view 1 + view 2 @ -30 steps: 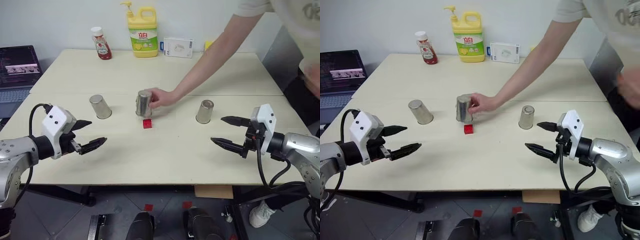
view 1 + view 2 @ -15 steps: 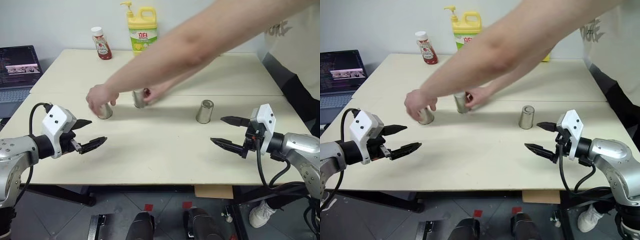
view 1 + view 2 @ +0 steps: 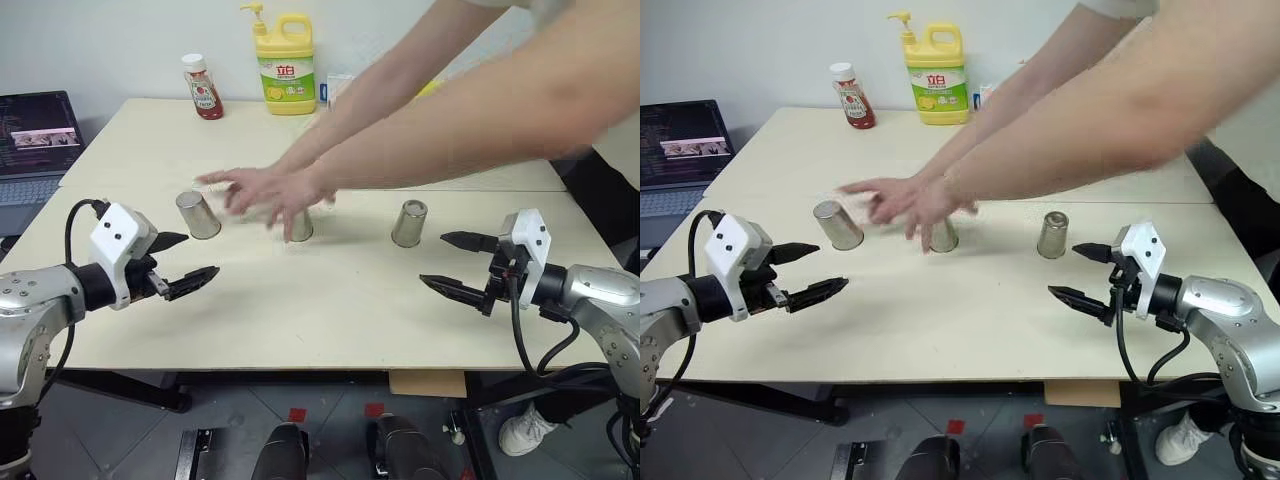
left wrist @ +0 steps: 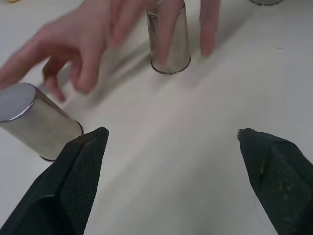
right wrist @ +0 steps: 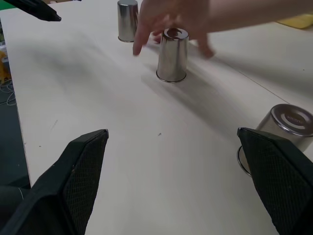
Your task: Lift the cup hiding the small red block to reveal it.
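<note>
head pair: high, facing table | wrists: low, close, sharing middle cup

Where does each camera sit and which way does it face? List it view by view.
Eye views: on the head, looking forward and down at the table; left gripper, right gripper, both open.
Left wrist view: along its own fingers toward the middle cup under a person's hands.
Right wrist view: along its fingers across the table; the left gripper's tip is at the far edge.
Shared: all show the three steel cups and the hands.
</note>
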You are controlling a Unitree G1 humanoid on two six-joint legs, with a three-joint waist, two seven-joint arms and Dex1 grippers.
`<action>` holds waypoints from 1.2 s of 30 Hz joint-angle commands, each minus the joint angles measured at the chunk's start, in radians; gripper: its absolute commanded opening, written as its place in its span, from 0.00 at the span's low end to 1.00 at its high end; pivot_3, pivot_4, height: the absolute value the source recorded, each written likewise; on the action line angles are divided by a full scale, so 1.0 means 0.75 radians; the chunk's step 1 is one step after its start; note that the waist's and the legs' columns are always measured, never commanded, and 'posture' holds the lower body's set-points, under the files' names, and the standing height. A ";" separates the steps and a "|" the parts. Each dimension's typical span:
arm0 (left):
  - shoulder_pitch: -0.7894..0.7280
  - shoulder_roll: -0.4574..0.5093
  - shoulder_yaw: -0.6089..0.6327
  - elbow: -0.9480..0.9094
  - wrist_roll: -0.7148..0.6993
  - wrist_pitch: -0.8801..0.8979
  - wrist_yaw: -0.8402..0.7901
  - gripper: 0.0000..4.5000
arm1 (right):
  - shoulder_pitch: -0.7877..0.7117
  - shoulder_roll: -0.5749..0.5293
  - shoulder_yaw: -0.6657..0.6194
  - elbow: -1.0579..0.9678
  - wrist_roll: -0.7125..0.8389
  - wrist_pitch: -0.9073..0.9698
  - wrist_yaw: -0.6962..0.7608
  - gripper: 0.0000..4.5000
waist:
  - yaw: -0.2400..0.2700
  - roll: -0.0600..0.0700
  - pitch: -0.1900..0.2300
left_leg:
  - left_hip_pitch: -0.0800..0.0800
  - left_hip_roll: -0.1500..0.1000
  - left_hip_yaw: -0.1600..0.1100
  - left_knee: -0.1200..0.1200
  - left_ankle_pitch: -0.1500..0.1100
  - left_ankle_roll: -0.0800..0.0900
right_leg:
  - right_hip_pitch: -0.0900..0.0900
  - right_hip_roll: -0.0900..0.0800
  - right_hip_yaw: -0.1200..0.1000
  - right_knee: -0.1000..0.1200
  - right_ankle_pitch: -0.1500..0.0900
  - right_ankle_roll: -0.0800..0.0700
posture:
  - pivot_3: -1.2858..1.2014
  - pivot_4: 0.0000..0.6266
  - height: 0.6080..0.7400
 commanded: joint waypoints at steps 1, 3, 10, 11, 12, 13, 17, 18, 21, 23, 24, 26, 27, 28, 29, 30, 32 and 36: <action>-0.110 -0.021 -0.002 0.137 0.044 0.000 0.096 1.00 | -0.060 0.026 0.031 -0.084 0.066 0.023 0.004 1.00 | 0.000 0.000 0.000 | 0.000 0.000 0.000 0.000 0.000 0.000 | 0.000 0.000 0.000 0.000 0.000 0.000 | 0.52 0.24 1.00; -0.167 -0.030 -0.021 0.225 0.085 -0.012 0.146 1.00 | -0.096 0.039 0.057 -0.096 0.089 0.043 0.005 1.00 | -0.001 0.000 0.000 | 0.000 0.001 -0.001 0.000 0.000 0.000 | 0.000 0.001 -0.001 0.001 0.000 0.000 | 0.52 0.24 1.00; -0.430 -0.138 -0.116 0.572 0.228 -0.093 0.338 1.00 | -0.228 0.077 0.169 -0.094 0.117 0.092 0.021 1.00 | 0.003 0.000 0.000 | 0.000 0.000 -0.001 0.000 0.000 0.000 | 0.000 0.001 -0.001 0.000 0.000 0.000 | 0.52 0.24 1.00; -0.462 -0.150 -0.131 0.620 0.244 -0.108 0.344 1.00 | -0.240 0.080 0.182 -0.094 0.113 0.093 0.026 1.00 | 0.004 0.000 0.000 | -0.001 0.000 -0.002 0.001 0.000 0.000 | 0.000 0.001 -0.002 0.000 0.000 0.000 | 0.52 0.24 1.00; -0.487 -0.161 -0.144 0.658 0.253 -0.123 0.335 1.00 | -0.250 0.082 0.191 -0.094 0.111 0.093 0.030 1.00 | 0.004 -0.001 0.000 | -0.001 0.000 -0.002 0.001 0.000 0.000 | 0.000 0.001 -0.002 0.000 0.000 0.000 | 0.52 0.24 1.00; -0.528 -0.181 -0.166 0.717 0.261 -0.140 0.319 1.00 | -0.268 0.086 0.205 -0.091 0.107 0.093 0.036 1.00 | 0.004 -0.001 0.000 | -0.002 0.000 -0.003 0.001 0.000 0.000 | 0.000 0.001 -0.002 0.000 0.000 0.000 | 0.52 0.24 1.00; -0.666 -0.232 -0.230 0.933 0.319 -0.228 0.301 1.00 | -0.318 0.097 0.234 -0.086 0.103 0.102 0.046 1.00 | 0.003 -0.001 0.000 | -0.003 -0.002 -0.002 0.001 0.000 0.000 | -0.001 -0.001 -0.002 0.000 0.001 0.000 | 0.52 0.24 1.00; -0.716 -0.248 -0.250 1.012 0.340 -0.264 0.300 1.00 | -0.332 0.097 0.239 -0.087 0.105 0.105 0.049 1.00 | 0.003 -0.001 0.000 | -0.003 -0.002 -0.002 0.001 0.000 0.000 | -0.001 -0.001 -0.002 0.000 0.001 0.000 | 0.52 0.24 1.00; -0.840 -0.273 -0.287 1.216 0.391 -0.353 0.303 1.00 | -0.358 0.095 0.245 -0.090 0.107 0.115 0.054 1.00 | 0.003 -0.001 -0.001 | -0.003 -0.002 -0.003 0.001 0.000 0.000 | -0.001 -0.001 -0.003 0.000 0.001 0.000 | 0.52 0.24 1.00; -0.910 -0.277 -0.307 1.340 0.431 -0.411 0.322 1.00 | -0.367 0.094 0.245 -0.091 0.108 0.121 0.055 1.00 | 0.003 -0.001 -0.001 | -0.003 -0.002 -0.003 0.001 0.000 0.000 | -0.001 0.000 -0.003 0.000 0.001 0.000 | 0.52 0.24 1.00; -0.943 -0.281 -0.317 1.396 0.447 -0.437 0.327 1.00 | -0.369 0.093 0.245 -0.091 0.107 0.122 0.056 1.00 | 0.003 -0.001 -0.001 | -0.003 -0.002 -0.003 0.001 0.000 0.000 | -0.001 -0.001 -0.003 0.000 0.001 0.000 | 0.52 0.24 1.00; -1.012 -0.297 -0.340 1.506 0.482 -0.492 0.323 1.00 | -0.375 0.090 0.243 -0.090 0.105 0.124 0.058 1.00 | 0.001 -0.001 -0.001 | -0.004 -0.002 -0.003 0.001 0.000 0.000 | -0.001 -0.001 -0.003 0.000 0.001 0.000 | 0.52 0.24 1.00; -1.046 -0.307 -0.345 1.557 0.492 -0.514 0.322 1.00 | -0.378 0.091 0.243 -0.089 0.104 0.125 0.057 1.00 | 0.001 -0.001 -0.001 | -0.004 -0.002 -0.003 0.001 0.000 0.000 | -0.001 -0.001 -0.003 0.000 0.001 0.000 | 0.52 0.24 1.00; -1.080 -0.319 -0.349 1.607 0.500 -0.533 0.317 1.00 | -0.382 0.091 0.243 -0.088 0.103 0.127 0.057 1.00 | 0.002 -0.001 -0.001 | -0.004 -0.003 -0.003 0.001 0.000 0.000 | -0.001 -0.001 -0.003 0.000 0.001 0.000 | 0.52 0.24 1.00; -1.109 -0.328 -0.351 1.654 0.509 -0.552 0.316 1.00 | -0.386 0.092 0.243 -0.087 0.102 0.128 0.057 1.00 | 0.001 -0.001 -0.001 | -0.004 -0.003 -0.003 0.001 0.000 0.000 | -0.001 -0.001 -0.003 0.000 0.001 0.000 | 0.52 0.24 1.00; -1.133 -0.335 -0.352 1.694 0.517 -0.568 0.318 1.00 | -0.390 0.094 0.244 -0.087 0.102 0.130 0.057 1.00 | 0.001 -0.001 -0.001 | -0.004 -0.003 -0.003 0.001 0.000 0.000 | -0.001 -0.001 -0.004 0.000 0.001 0.000 | 0.52 0.24 1.00; -1.176 -0.351 -0.347 1.767 0.525 -0.579 0.330 1.00 | -0.397 0.097 0.246 -0.085 0.101 0.132 0.056 1.00 | 0.001 -0.001 -0.001 | -0.005 -0.003 -0.003 0.001 0.000 0.000 | -0.001 -0.001 -0.003 0.000 0.001 0.000 | 0.52 0.24 1.00; -1.251 -0.385 -0.344 1.882 0.555 -0.641 0.390 1.00 | -0.410 0.103 0.251 -0.077 0.096 0.134 0.056 1.00 | 0.001 -0.001 -0.001 | -0.005 -0.003 -0.003 0.001 0.000 0.000 | -0.002 -0.001 -0.004 0.001 0.001 0.001 | 0.52 0.24 1.00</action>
